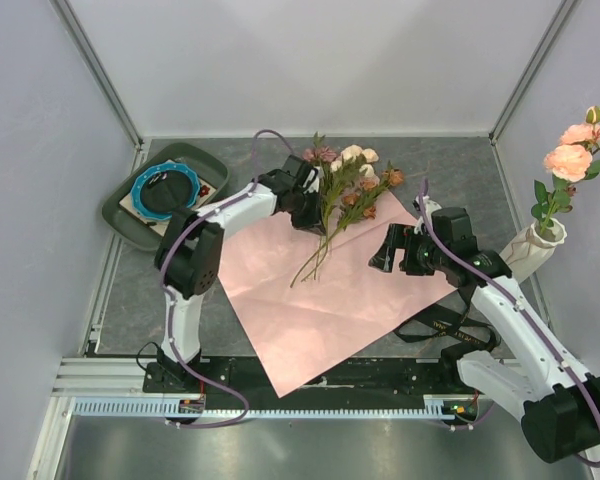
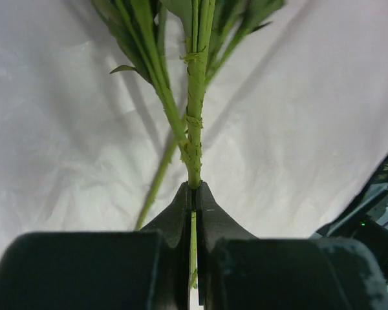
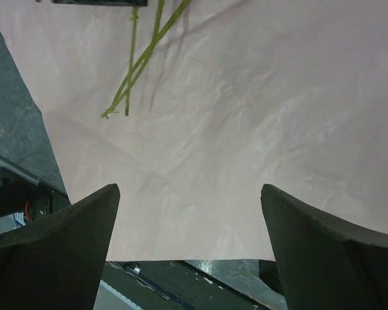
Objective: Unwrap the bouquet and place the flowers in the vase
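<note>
Paper: your flat pink paper sheet [image 1: 320, 300] looks matt and finely crinkled, with sharp fold creases.
Stem: the thin green flower stem [image 2: 194, 123] looks rough to you, its wrapping fraying.
Fingers: your left gripper [image 2: 194, 192] has black fingers [image 2: 213, 223] of matt plastic.

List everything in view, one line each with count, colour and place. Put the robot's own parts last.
paper: one sheet, pink, spread flat mid-table
loose flowers: one bunch, pink, cream and rust, lying across the paper's far edge
vase: one, cream-white, right side of the table
blooms: two open, peach-pink, plus a bud, standing in the vase
tray: one, dark green, far left corner
ring: one, blue-rimmed, in the tray
ribbon: one, black, by the paper's right corner
table: one, grey
left arm: one, white and black, jaws shut on a green stem
right arm: one, white and black, jaws open above the paper
</note>
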Tool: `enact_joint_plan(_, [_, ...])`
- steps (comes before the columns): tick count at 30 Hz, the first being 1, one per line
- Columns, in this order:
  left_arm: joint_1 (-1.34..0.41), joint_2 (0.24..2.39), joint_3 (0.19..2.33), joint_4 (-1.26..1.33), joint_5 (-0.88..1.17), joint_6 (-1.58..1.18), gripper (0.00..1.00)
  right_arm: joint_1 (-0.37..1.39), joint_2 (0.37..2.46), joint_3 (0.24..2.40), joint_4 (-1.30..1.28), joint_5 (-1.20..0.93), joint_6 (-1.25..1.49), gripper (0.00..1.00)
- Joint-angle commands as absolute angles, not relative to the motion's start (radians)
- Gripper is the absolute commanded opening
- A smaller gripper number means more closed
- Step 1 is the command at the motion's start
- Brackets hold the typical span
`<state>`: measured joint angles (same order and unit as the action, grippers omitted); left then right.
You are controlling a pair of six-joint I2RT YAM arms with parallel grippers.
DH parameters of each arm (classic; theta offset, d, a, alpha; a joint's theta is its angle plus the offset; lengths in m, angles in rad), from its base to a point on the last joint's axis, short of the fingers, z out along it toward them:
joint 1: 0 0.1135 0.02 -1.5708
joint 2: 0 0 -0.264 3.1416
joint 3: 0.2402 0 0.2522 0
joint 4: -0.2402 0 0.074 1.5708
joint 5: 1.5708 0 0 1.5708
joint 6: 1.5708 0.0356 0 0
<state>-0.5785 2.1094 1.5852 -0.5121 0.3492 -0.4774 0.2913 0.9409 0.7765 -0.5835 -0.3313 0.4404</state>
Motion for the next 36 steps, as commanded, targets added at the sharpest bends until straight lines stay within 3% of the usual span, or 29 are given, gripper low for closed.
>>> enact_joint_plan(1, [-0.581,1.873,1.565,-0.518,0.333,-0.451,0.02,0.310,0.982,0.839,-0.543,-0.313,0.463,0.98])
enact_joint_plan(12, [-0.580,1.652,1.456,-0.418,0.411,-0.451,0.02,0.489,1.104,0.946,-0.394,-0.227,0.610,0.98])
enact_joint_plan(20, [-0.583,1.528,1.327,-0.224,0.682,-0.488,0.02,0.540,1.062,1.049,-0.295,-0.147,0.689,0.98])
enact_joint_plan(26, [-0.615,1.476,1.272,-0.155,0.775,-0.492,0.02,0.506,1.100,1.190,-0.350,-0.173,0.706,0.73])
enact_joint_plan(28, [-0.630,1.465,1.272,-0.158,0.784,-0.479,0.02,0.496,1.097,1.210,-0.359,-0.173,0.712,0.71])
enact_joint_plan(30, [-0.655,1.447,1.270,-0.156,0.787,-0.472,0.02,0.482,1.089,1.230,-0.371,-0.178,0.713,0.62])
enact_joint_plan(36, [-0.704,1.413,1.267,-0.155,0.788,-0.463,0.02,0.477,1.082,1.258,-0.445,-0.195,0.699,0.58])
